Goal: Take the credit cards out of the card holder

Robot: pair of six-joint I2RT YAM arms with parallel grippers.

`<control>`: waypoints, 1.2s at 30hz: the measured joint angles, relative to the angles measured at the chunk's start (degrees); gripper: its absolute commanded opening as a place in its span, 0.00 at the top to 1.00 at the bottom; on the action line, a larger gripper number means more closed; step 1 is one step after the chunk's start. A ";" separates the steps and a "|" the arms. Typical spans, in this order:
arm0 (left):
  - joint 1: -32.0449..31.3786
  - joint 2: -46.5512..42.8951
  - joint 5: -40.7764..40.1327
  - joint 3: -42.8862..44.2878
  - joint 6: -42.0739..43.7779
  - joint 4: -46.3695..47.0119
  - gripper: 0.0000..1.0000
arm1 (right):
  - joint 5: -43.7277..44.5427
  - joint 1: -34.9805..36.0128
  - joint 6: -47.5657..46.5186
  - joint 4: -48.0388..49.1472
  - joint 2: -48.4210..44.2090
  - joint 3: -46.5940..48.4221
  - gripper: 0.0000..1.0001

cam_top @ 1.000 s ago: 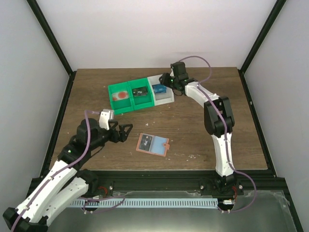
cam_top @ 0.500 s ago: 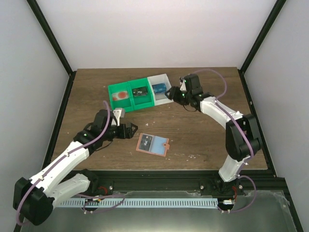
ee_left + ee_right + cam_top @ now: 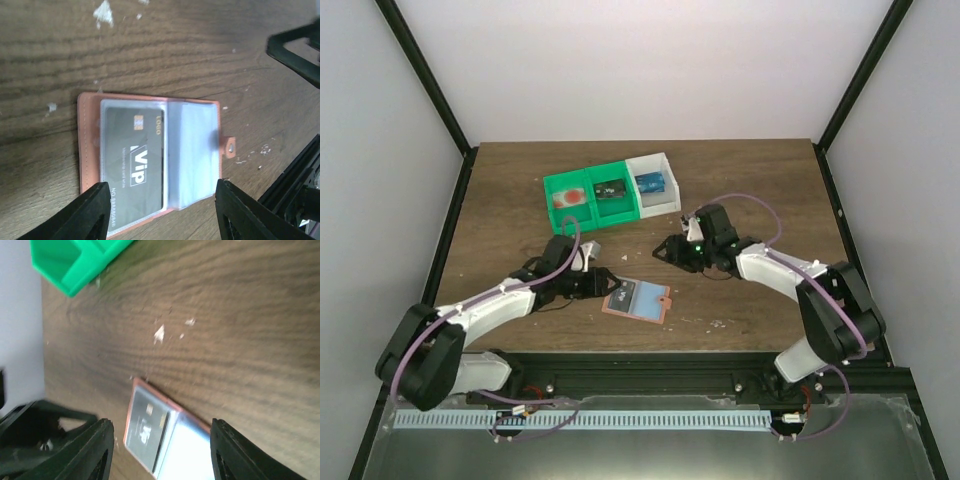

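Both arms have closed in: left gripper (image 3: 604,283) and right gripper (image 3: 662,248), each spread empty, flank the open card holder (image 3: 636,298) on the table (image 3: 740,200), its dark card (image 3: 132,165) unremoved, a blue card (image 3: 651,182) seemingly already in the white bin (image 3: 662,207).

The top camera looked down from above and behind the arm bases, far enough off to take in the whole table (image 3: 750,200). The left wrist camera hung close over the card holder (image 3: 192,155), facing aslant down between its own fingers (image 3: 90,212). The right wrist camera stood farther off, looking aslant across the table, a bin (image 3: 75,265) at its upper left. All three views shared the card holder.
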 measured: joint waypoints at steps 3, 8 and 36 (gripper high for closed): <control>-0.17 3.37 0.96 -1.70 -0.76 3.04 0.44 | -0.81 2.47 1.18 2.19 -2.32 -3.21 0.46; -0.22 6.58 1.68 -3.93 -1.46 6.47 0.46 | -1.46 5.73 2.99 5.20 -3.15 -7.26 0.46; -5.16 4.52 4.07 -11.87 -11.78 19.19 0.74 | 2.05 15.15 6.08 9.44 -4.00 -8.46 0.50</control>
